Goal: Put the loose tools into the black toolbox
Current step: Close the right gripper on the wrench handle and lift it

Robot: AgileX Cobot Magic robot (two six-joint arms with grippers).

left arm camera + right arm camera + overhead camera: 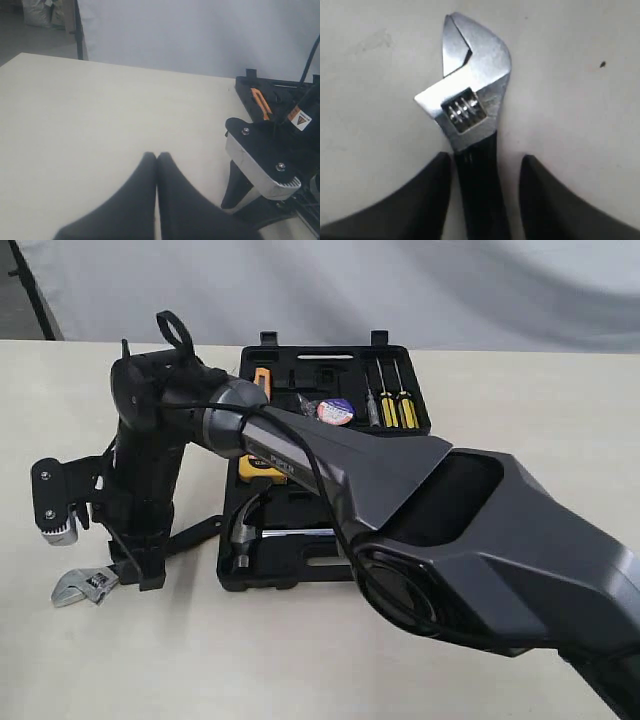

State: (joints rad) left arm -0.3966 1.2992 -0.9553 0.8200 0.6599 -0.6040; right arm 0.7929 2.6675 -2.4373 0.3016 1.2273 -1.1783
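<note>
In the exterior view, the adjustable wrench (85,587) lies on the table (520,400), left of the black toolbox (285,575), under the right gripper (135,562). The claw hammer (245,525) and tape roll (335,412) sit in the toolbox.

In the left wrist view, the left gripper (156,156) is closed and empty.

In the right wrist view, the parted fingers (420,200) straddle the wrench's black handle.

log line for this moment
right pincer: open astride silver black-handled adjustable wrench | left pincer: shut, empty | steel claw hammer: in black plastic toolbox

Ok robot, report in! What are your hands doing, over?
Right gripper open, straddling wrench handle on table. Left gripper shut, empty. Hammer, tape roll already in toolbox. Nothing blocking.
</note>
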